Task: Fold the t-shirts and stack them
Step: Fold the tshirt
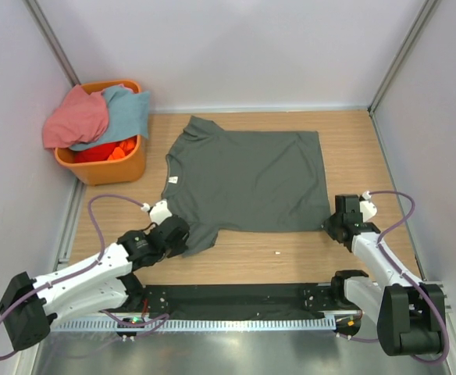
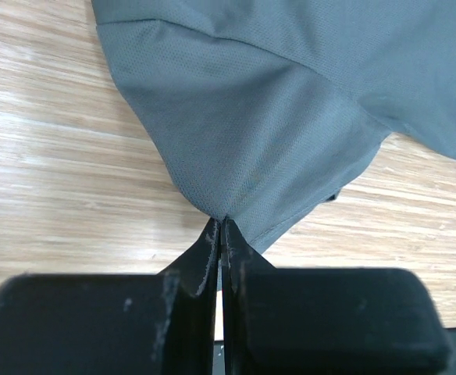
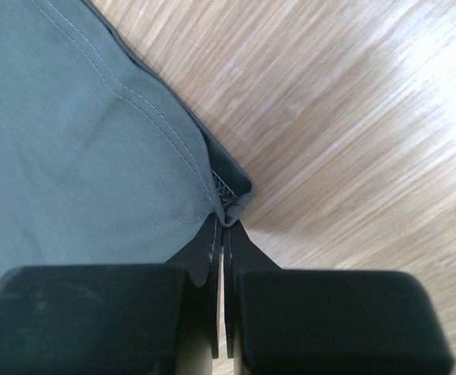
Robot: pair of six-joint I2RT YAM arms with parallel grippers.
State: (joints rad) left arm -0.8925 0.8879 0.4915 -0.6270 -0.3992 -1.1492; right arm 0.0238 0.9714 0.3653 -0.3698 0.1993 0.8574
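The dark grey t-shirt (image 1: 247,180) lies spread flat on the wooden table, neck with a small white label (image 1: 172,181) to the left, hem to the right. My left gripper (image 1: 183,239) is shut on the edge of the near sleeve (image 2: 244,148). My right gripper (image 1: 329,226) is shut on the near hem corner (image 3: 229,195). A salmon-pink t-shirt (image 1: 76,117) and a light blue t-shirt (image 1: 126,113) are heaped in the orange basket (image 1: 111,168).
The basket stands at the far left corner, with some orange cloth (image 1: 107,151) inside. A small white speck (image 1: 278,253) lies on the wood near the front. Grey walls enclose the table on three sides. A black rail (image 1: 236,301) runs along the near edge.
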